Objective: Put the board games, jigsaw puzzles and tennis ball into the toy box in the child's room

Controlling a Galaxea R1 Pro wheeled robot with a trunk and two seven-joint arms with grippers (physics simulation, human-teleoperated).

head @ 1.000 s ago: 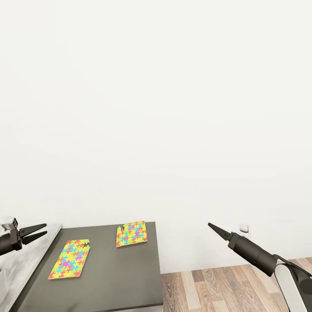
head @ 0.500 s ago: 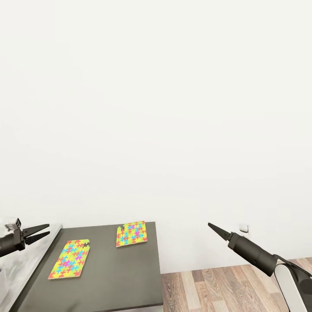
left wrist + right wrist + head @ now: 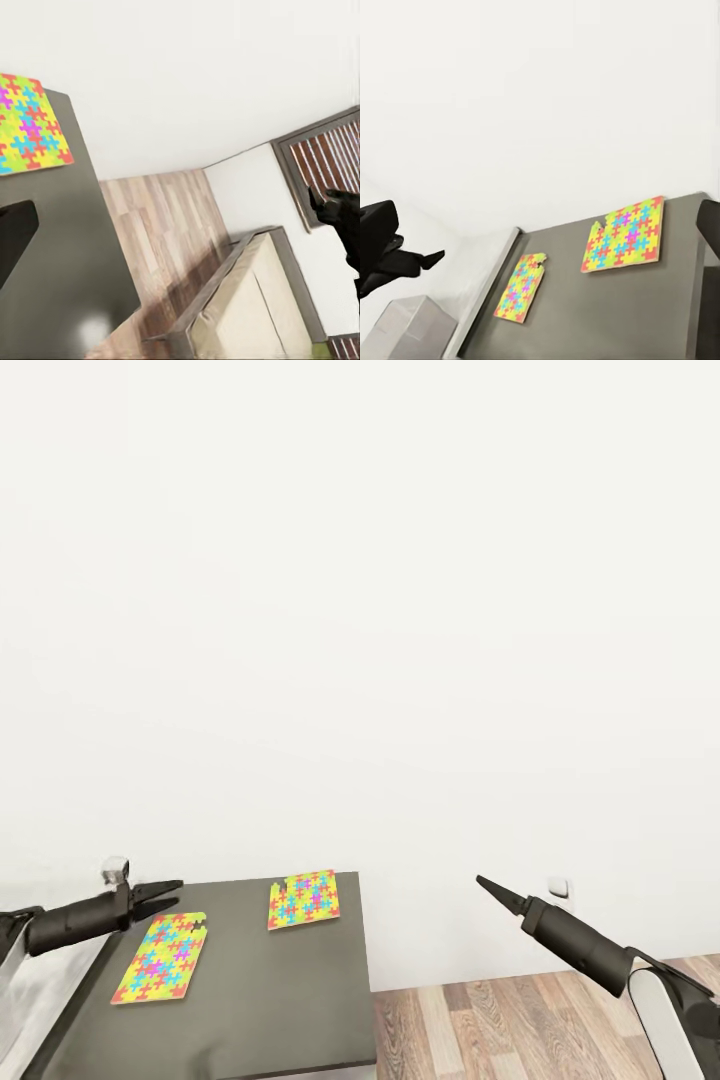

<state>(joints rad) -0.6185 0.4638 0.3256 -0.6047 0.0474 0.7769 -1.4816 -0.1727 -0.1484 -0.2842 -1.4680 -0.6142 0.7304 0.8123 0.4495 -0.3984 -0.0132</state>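
two jigsaw puzzles (image 3: 160, 958), seemingly no lettering

Child's bedroom — bed (image 3: 247, 307), jigsaw puzzles (image 3: 302, 900).

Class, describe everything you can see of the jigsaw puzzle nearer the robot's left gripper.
The near puzzle is a thin flat rectangle printed with interlocking pieces in yellow, red, blue, green and pink. One far corner is notched, as if pieces were missing. It lies flat on the dark table, near its left edge, angled slightly, apart from the other puzzle. The left gripper hovers beside its far end, not touching it.
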